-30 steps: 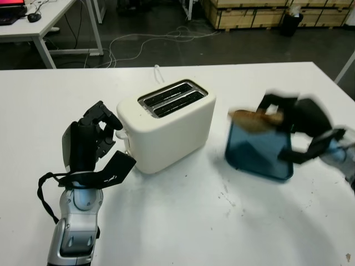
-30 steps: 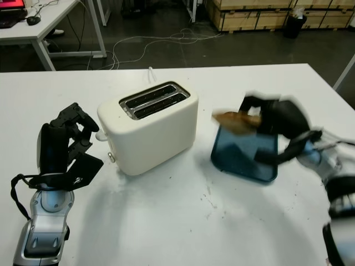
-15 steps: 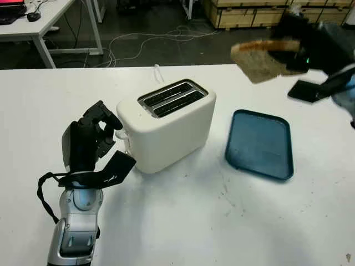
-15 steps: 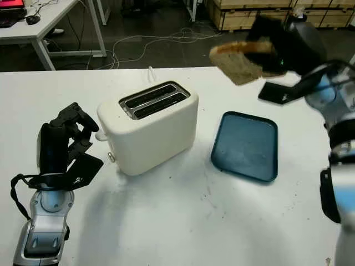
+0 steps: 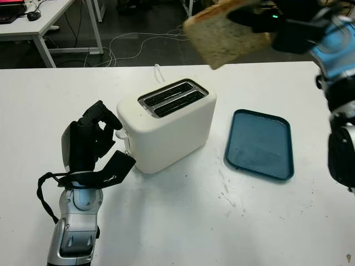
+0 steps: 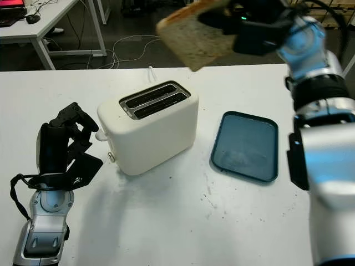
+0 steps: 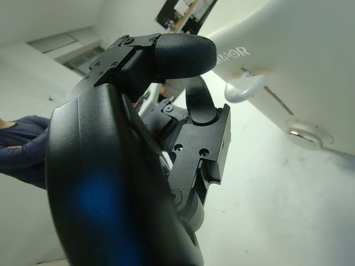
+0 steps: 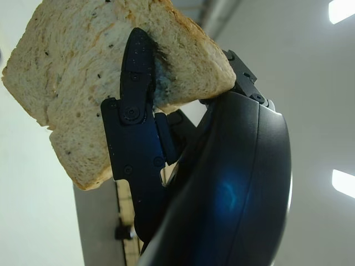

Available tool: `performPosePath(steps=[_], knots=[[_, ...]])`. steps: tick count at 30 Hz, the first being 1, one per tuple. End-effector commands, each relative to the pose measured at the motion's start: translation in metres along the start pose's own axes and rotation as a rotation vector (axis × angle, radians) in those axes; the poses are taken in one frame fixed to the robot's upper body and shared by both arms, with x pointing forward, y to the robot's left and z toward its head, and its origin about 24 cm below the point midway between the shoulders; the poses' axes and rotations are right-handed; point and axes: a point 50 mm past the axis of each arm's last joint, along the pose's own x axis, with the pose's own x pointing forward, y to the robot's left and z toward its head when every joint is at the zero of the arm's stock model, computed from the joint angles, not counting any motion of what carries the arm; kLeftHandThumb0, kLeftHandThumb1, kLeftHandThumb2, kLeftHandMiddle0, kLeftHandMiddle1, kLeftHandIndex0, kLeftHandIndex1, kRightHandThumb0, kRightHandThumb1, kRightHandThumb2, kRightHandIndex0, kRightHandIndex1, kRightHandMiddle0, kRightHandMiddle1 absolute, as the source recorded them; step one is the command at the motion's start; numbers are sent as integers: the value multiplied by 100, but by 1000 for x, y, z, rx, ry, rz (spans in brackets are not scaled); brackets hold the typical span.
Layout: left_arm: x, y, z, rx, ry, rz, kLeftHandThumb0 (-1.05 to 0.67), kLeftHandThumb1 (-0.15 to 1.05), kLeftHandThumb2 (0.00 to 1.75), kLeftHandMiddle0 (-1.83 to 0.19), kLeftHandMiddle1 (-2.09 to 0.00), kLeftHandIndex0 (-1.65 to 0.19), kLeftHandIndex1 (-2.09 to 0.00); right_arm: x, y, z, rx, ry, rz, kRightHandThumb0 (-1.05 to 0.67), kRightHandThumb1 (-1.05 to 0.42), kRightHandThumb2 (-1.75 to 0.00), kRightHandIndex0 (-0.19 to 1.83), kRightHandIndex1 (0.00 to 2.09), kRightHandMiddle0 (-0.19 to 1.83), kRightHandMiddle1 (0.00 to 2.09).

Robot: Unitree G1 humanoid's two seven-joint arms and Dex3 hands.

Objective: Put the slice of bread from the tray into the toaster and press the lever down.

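We hold the slice of bread (image 5: pixel 224 33) high in our right hand (image 5: pixel 288 25), well above the bench (image 5: pixel 183 221) and just slightly to the right of the toaster (image 5: pixel 166 124), with the fingers (image 8: pixel 136 111) pinching one end of the slice so that most of it hangs free beyond them. That grip makes sense for what we judge comes next: the free end is the part that has to enter a slot, and holding the slice by its edge keeps our fingers out of the opening. The slice is tilted for now, not upright, so we expect it needs turning on edge and lining up with the long slots (image 5: pixel 172 98), which run at a slant across the toaster's top (both look unfilled). The blue tray (image 5: pixel 259 144) sits on the bench just right of the toaster with nothing on it, so the pick-up part of the job looks done while the drop-in and the lever are yet to do. Our left hand (image 5: pixel 91 141) waits close beside the toaster's left end, fingers curled and holding nothing, right by the white lever (image 7: pixel 244 88); we judge it is parked there so it can press that lever down once the bread is in.
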Motion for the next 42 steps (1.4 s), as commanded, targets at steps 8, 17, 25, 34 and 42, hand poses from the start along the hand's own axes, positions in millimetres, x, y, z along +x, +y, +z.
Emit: performPosePath(steps=[8, 17, 25, 34, 42], knots=[[1, 0, 3, -19, -23, 9, 3, 88, 55, -99, -175, -67, -175, 30, 24, 28, -11, -76, 145, -57, -92, -50, 112, 175, 87, 175], [1, -1, 3, 4, -21, 13, 3, 87, 54, -99, -175, -67, -175, 31, 46, 26, -117, -62, 237, -48, -92, -46, 109, 175, 80, 175], [0, -1, 3, -2, -14, 13, 3, 88, 54, -97, -175, -67, -175, 26, 54, 19, -174, -48, 276, -49, -92, -47, 105, 175, 76, 175], [0, -1, 3, -4, -15, 17, 2, 88, 53, -98, -175, -67, -175, 21, 61, 13, -239, -42, 306, -49, -92, -46, 108, 175, 78, 175], [0, -2, 2, -1, -16, 21, 2, 86, 54, -99, -175, -69, -175, 21, 64, 14, -327, -44, 368, -49, -92, -44, 112, 175, 86, 175]])
